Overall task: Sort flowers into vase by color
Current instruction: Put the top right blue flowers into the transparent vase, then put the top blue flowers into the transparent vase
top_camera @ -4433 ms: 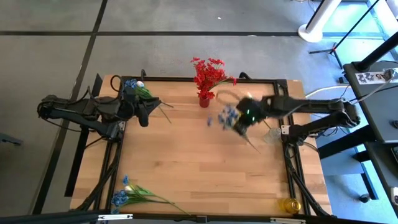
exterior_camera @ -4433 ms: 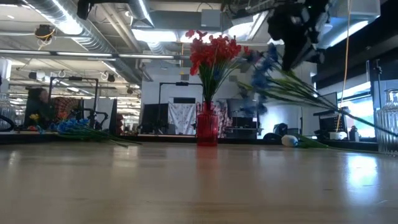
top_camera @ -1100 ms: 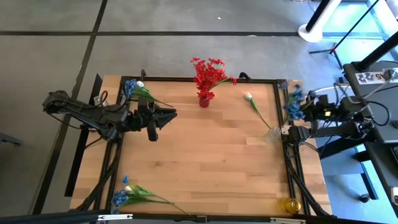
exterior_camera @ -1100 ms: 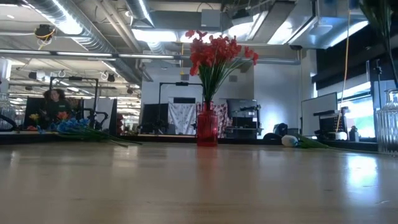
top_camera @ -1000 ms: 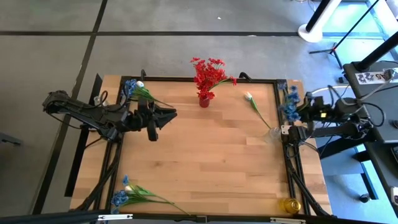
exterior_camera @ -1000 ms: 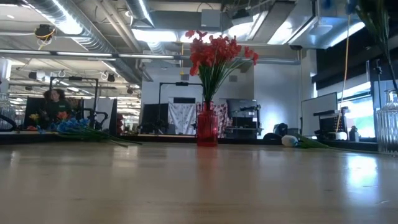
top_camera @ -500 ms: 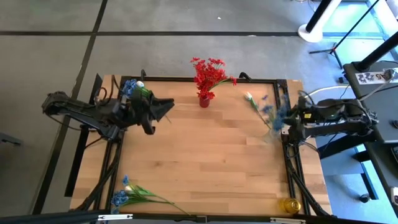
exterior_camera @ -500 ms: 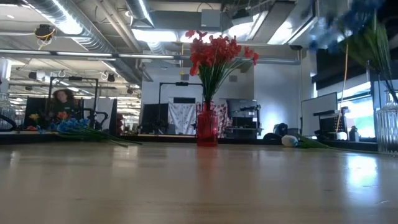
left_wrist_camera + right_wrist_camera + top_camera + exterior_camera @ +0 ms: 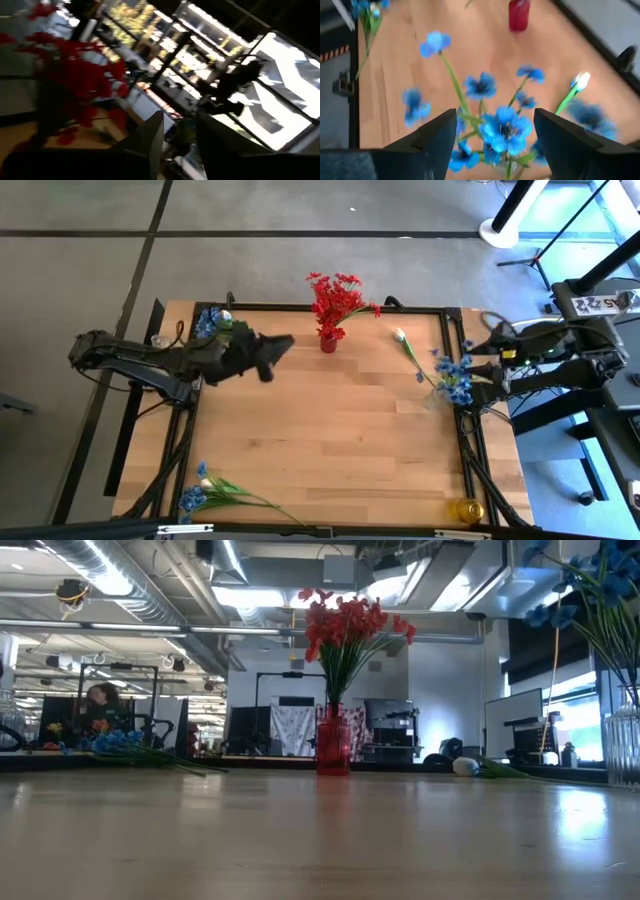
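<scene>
Your right gripper (image 9: 492, 145) sits at the table's right edge with its jaws spread wide and nothing between them, just behind the blue flowers (image 9: 455, 375), which now stand in the clear glass vase (image 9: 623, 740) at that edge. A white-tipped sprig (image 9: 410, 350) lies on the wood (image 9: 330, 440) just beside that vase. Your left gripper (image 9: 275, 352) hovers over the far left part of the table, aimed toward the red flowers (image 9: 335, 298) in the red vase (image 9: 327, 340); its jaws stand slightly apart, and you cannot tell whether they hold anything. Blue and white sprigs (image 9: 212, 320) lie at the far left corner, and another mixed bunch (image 9: 215, 492) lies at the near left corner.
</scene>
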Robot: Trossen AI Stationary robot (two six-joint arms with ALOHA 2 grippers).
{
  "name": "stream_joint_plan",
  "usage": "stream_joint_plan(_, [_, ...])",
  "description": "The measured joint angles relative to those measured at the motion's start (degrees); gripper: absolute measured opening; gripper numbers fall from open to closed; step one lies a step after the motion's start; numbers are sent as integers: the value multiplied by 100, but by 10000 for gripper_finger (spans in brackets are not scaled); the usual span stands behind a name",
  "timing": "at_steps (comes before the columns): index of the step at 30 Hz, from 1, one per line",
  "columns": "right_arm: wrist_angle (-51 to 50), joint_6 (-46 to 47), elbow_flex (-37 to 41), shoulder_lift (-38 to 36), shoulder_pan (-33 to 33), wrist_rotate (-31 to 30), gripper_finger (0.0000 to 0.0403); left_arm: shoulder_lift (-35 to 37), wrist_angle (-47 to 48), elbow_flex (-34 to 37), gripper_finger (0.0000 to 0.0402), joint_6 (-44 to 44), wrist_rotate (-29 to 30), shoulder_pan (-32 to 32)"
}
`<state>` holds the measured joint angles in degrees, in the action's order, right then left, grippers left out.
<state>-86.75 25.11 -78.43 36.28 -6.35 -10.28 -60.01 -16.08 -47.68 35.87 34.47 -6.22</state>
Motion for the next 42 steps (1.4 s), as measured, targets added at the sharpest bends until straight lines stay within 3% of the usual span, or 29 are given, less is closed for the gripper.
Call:
stream_joint_plan(2, [7, 15, -227, 29, -1, -154, 266, 0, 519, 0, 108, 367, 342, 326])
stream_joint_plan(6, [60, 46, -572, 43, 0, -575, 266, 0, 1582, 7, 108, 1125, 1591, 1038])
stream_joint_plan(12, [210, 170, -745, 41, 0, -815, 266, 4, 2273, 4, 108, 1269, 1878, 1845])
stream_joint_plan(20, [675, 149, -745, 68, 0, -1140, 266, -91, 4239, 4, 113, 3469, 1134, 3313])
stream_joint_plan(26, [766, 169, -745, 91, 0, -1314, 266, -83, 5400, 22, 160, 4832, 697, 4313])
stream_joint_plan(31, [766, 293, -743, 131, -2, -1378, 266, -166, 5233, 582, 196, 5698, -41, 4978])
stream_joint_plan(35, [766, 462, -737, 176, -2, -1611, 266, -274, 5079, 989, 210, 6816, -71, 5231])
stream_joint_plan(42, [775, 647, -737, 315, -2, -1858, 266, -999, 4445, 1387, 212, 7252, -282, 5657])
